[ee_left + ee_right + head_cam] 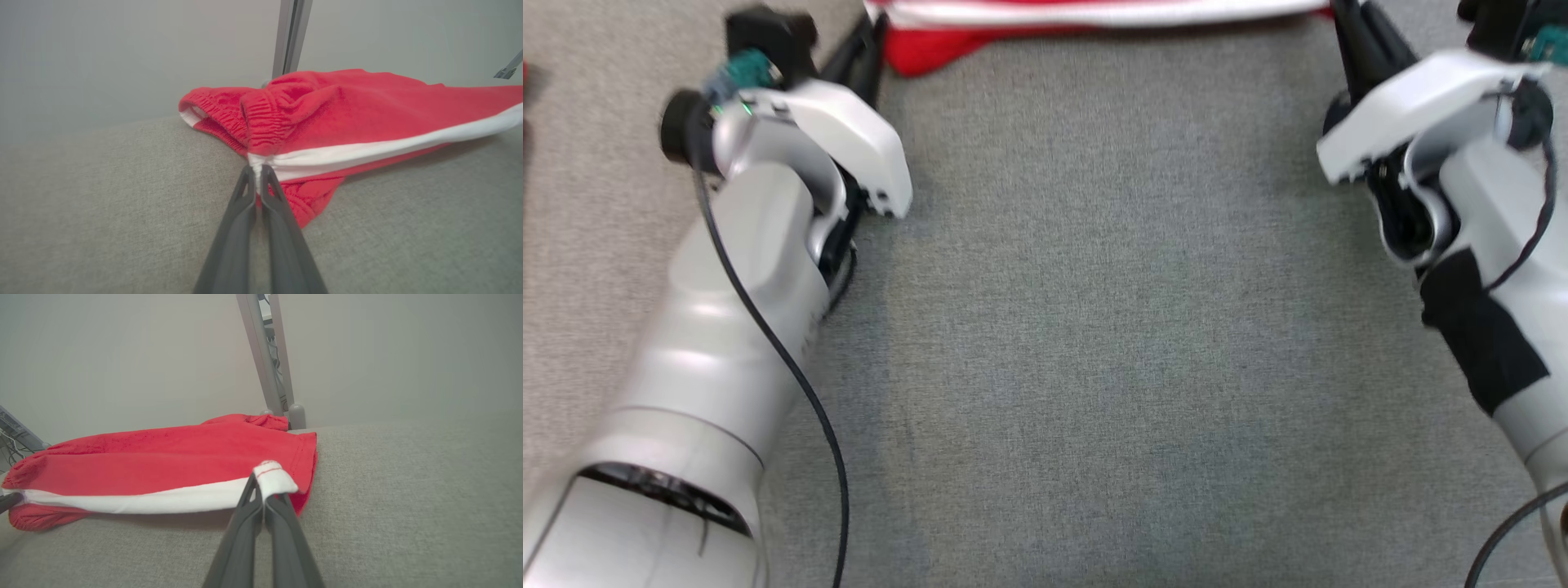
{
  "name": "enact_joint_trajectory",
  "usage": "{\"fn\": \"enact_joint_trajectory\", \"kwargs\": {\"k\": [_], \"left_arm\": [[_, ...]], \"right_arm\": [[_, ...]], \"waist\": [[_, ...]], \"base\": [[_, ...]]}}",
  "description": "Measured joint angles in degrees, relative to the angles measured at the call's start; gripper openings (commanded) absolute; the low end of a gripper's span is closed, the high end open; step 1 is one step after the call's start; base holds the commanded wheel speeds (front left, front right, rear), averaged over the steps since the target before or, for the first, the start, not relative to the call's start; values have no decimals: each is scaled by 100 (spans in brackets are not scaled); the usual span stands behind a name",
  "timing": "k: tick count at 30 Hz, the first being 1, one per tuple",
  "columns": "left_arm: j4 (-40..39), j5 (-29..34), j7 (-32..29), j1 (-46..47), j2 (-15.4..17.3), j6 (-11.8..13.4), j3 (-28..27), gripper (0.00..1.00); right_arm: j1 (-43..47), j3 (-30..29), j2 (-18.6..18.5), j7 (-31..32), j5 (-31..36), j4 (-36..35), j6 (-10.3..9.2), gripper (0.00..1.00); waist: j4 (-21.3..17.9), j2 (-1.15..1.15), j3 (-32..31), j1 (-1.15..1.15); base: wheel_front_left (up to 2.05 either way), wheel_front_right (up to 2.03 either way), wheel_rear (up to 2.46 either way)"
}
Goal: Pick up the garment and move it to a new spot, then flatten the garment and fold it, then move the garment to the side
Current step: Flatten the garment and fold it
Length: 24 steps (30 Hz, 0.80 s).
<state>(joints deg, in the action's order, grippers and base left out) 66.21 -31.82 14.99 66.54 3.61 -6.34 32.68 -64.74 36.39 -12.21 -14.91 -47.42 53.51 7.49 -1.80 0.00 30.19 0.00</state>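
The garment is a pair of red shorts with a white side stripe, stretched along the far edge of the head view. My left gripper is at its left end and my right gripper at its right end. In the left wrist view the left gripper is shut on the white stripe just below the gathered waistband of the garment. Seen from the right wrist, the right gripper is shut on the stripe's hem end, which folds over the fingertips, with the garment slightly lifted off the surface.
A grey fabric-covered table spreads between my two forearms. A metal post stands behind the garment against a pale wall. A small red thing shows at the far left edge.
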Motion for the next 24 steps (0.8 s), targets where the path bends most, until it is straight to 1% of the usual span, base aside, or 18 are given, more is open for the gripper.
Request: {"fn": "enact_joint_trajectory", "kwargs": {"k": [5, 14, 18, 24], "left_arm": [[24, 97, 0, -398, -58, -69, 315, 0], [170, 352, -37, -990, -79, -104, 1173, 0], [168, 297, -145, -1266, -87, -108, 1485, 0], [124, 42, -270, -1640, -88, -108, 1769, 0]], "right_arm": [[382, 370, -64, 25, -319, 281, 0, 0], [955, 1058, -274, 379, -921, 203, 0, 0], [1173, 1276, -372, 497, -1183, 162, 0, 0], [1491, 1595, -510, 614, -1510, 82, 0, 0]], "waist": [[54, 0, -332, 0], [149, 0, -871, 0], [172, 0, -1053, 0], [210, 0, -1354, 0]], "base": [[0, 0, 0], [0, 0, 0], [0, 0, 0], [0, 0, 0]]}}
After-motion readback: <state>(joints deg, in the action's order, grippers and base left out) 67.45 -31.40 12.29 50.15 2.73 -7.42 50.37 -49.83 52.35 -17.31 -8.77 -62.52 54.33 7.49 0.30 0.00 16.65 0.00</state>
